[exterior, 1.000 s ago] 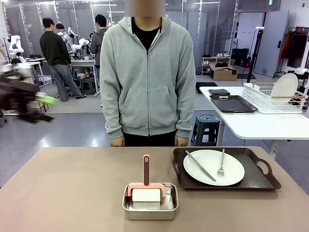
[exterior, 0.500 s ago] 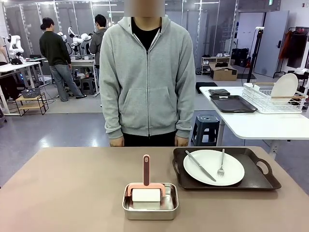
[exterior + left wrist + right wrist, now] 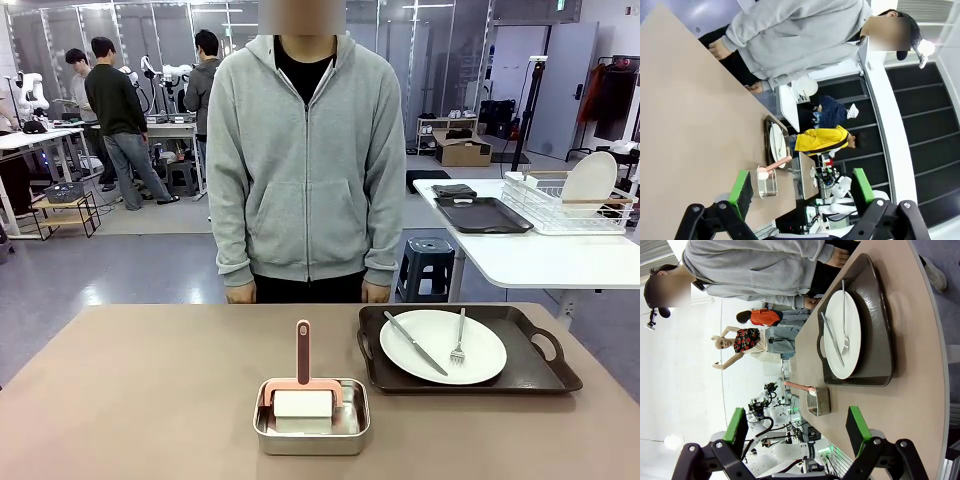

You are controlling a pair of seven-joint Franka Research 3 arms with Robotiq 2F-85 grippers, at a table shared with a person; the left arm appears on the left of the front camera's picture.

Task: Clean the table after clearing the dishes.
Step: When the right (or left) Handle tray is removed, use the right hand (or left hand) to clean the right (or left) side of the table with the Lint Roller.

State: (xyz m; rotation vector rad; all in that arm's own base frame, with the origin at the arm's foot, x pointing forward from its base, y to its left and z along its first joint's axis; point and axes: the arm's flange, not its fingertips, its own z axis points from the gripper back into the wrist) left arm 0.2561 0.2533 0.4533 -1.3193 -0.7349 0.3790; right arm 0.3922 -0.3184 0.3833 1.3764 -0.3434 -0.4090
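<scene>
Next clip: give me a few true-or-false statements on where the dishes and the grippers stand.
A knife and a fork lie on the white plate. True.
The plate sits directly on the tabletop. False: it sits on the dark tray, which stands on the table.
The left gripper is shut on the pink-handled brush. False: it is open and empty; the brush rests in the steel pan.
The right gripper is open. True.

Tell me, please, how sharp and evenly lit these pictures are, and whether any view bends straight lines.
Front view: sharp, soft even light, faint shadow under the tray. Left wrist view: rolled sideways, white beam curves. Right wrist view: rolled too, table edge bows, background washed out.
</scene>
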